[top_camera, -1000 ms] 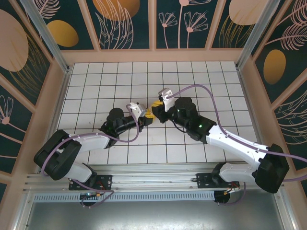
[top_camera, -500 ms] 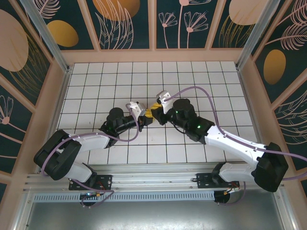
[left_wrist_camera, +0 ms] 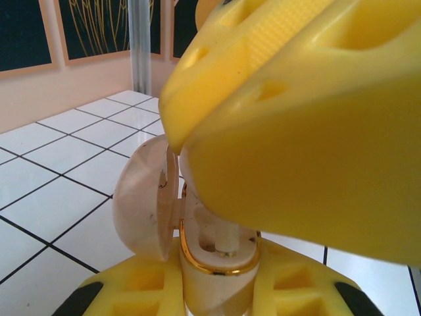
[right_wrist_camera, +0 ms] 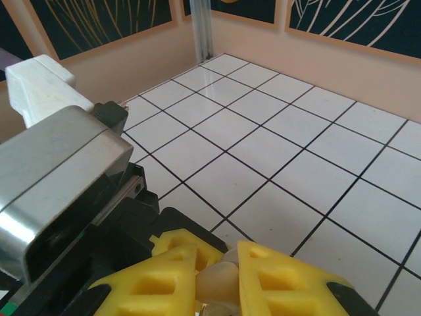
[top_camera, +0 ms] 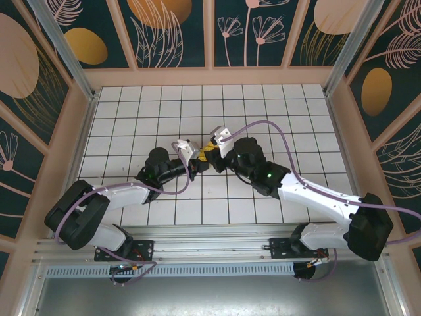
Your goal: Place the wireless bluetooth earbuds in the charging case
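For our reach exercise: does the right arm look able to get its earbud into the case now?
Probably yes: the left gripper holds the case with its lid swung open, and the right gripper, shut on the earbud, hangs just above the opening.

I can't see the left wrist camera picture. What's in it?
An open pale-pink charging case with a gold rim stands gripped by the left gripper, its round lid swung left. The right gripper, big and yellow, hangs right over it, and a small white stem, likely an earbud, sits inside. White tiles lie behind.
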